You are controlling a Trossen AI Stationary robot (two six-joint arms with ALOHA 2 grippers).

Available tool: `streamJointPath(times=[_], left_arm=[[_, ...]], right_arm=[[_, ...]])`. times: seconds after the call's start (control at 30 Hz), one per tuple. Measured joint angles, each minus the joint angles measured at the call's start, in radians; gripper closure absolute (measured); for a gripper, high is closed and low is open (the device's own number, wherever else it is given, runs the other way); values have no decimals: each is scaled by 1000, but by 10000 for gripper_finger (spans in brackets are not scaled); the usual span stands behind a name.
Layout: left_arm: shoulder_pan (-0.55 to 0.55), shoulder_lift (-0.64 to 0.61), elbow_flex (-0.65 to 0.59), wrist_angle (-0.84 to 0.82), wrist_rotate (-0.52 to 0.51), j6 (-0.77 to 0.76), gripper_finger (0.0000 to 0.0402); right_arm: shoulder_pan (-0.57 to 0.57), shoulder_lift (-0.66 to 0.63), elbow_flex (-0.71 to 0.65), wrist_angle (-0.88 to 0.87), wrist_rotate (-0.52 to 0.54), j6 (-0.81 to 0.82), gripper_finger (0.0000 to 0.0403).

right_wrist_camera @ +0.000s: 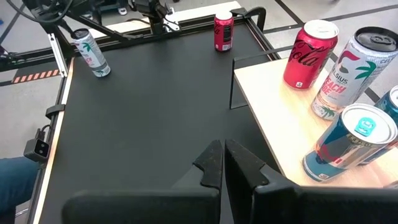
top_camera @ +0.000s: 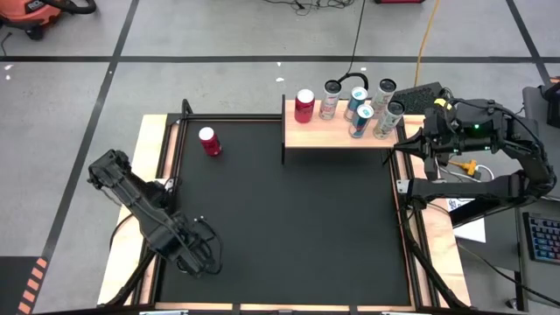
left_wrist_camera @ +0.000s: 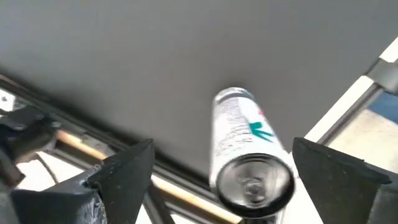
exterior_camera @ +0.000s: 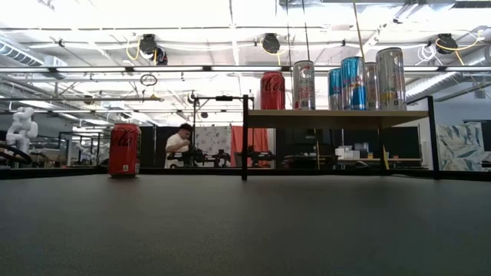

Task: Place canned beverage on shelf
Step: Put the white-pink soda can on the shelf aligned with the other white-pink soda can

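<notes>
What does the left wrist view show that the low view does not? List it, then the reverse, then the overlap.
Left wrist only: the left claw, open, with a white can standing between its fingers, untouched. Low only: the red can on the table, the shelf bearing several cans, and a person beyond. Both: the black table.

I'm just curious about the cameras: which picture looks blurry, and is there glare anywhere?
Left wrist view: the silver can close to the lens is smeared and soft. Low view: bright ceiling lights wash out the top, behind the cans on the shelf. High view: evenly lit.
</notes>
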Motion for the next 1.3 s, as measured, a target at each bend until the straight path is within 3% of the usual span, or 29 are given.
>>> streamJointPath(times=[0.43, 1.3], left_arm=[[-106, 17, -5, 87, 16, -211, 33], [-139, 170, -5, 63, 36, -225, 34]], right_arm=[[0, 0, 0, 3, 0, -6, 403], [0, 0, 0, 2, -1, -6, 403]])
